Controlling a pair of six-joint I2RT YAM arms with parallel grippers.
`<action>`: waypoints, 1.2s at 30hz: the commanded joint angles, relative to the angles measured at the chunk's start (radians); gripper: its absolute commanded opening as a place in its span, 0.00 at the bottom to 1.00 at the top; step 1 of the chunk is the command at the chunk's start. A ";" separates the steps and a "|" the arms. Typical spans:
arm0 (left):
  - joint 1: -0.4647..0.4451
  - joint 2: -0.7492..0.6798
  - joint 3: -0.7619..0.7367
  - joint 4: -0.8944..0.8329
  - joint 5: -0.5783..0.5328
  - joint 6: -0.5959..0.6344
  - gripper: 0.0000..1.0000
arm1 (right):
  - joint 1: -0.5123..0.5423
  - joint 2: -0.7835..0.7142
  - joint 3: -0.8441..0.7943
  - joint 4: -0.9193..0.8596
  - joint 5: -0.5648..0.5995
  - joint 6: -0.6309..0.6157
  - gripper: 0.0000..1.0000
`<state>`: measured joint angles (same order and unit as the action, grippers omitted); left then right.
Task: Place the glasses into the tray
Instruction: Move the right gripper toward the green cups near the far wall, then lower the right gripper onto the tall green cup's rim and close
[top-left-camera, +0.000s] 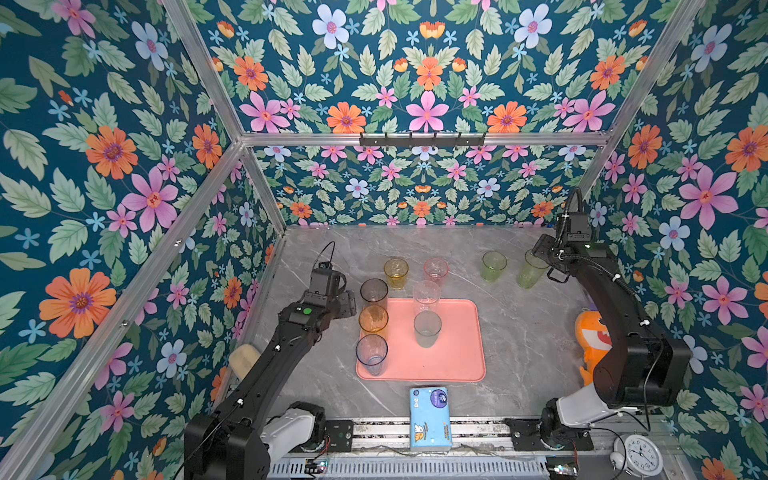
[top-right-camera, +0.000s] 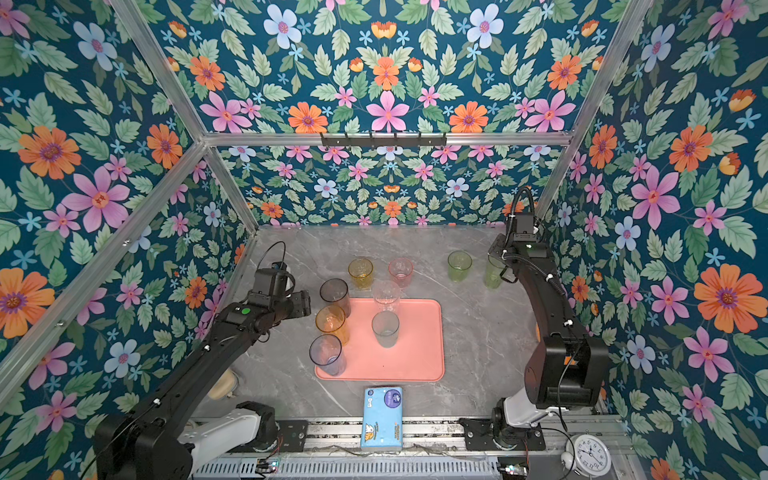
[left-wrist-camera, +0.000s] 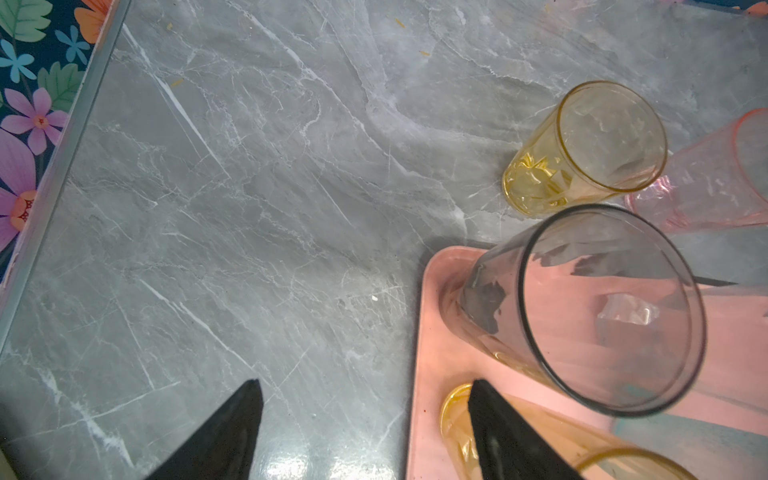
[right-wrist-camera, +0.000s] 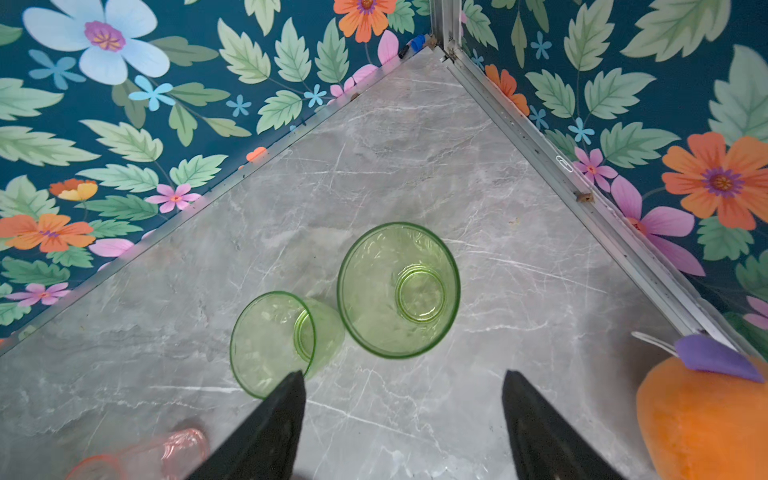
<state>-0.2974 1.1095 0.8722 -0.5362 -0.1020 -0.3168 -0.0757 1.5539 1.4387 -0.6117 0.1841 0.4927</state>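
On the salmon-pink tray (top-left-camera: 457, 357) five tumblers (top-left-camera: 427, 330) already stand, four left on the surface (top-left-camera: 519, 332): yellow tumbler (top-left-camera: 395, 272), pink tumbler (top-left-camera: 435, 269), two green tumblers (right-wrist-camera: 399, 291); left claw (left-wrist-camera: 365, 386) and right claw (right-wrist-camera: 403, 378) both spread, empty.

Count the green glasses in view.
2. The short green glass stands on the table at the back right; the tall green glass stands just right of it, by the right claw. Both are off the tray. None seems hidden.
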 joint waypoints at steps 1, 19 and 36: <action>-0.001 0.003 0.005 0.002 -0.005 -0.005 0.81 | -0.019 0.025 0.018 -0.019 -0.008 0.038 0.76; 0.000 0.005 0.008 0.002 -0.002 -0.002 0.81 | -0.085 0.150 0.028 0.013 -0.059 0.070 0.76; -0.001 -0.009 0.001 0.001 -0.002 -0.003 0.81 | -0.096 0.219 0.034 0.010 -0.079 0.074 0.66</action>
<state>-0.2970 1.1057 0.8749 -0.5385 -0.1040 -0.3168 -0.1719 1.7679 1.4651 -0.6033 0.1078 0.5537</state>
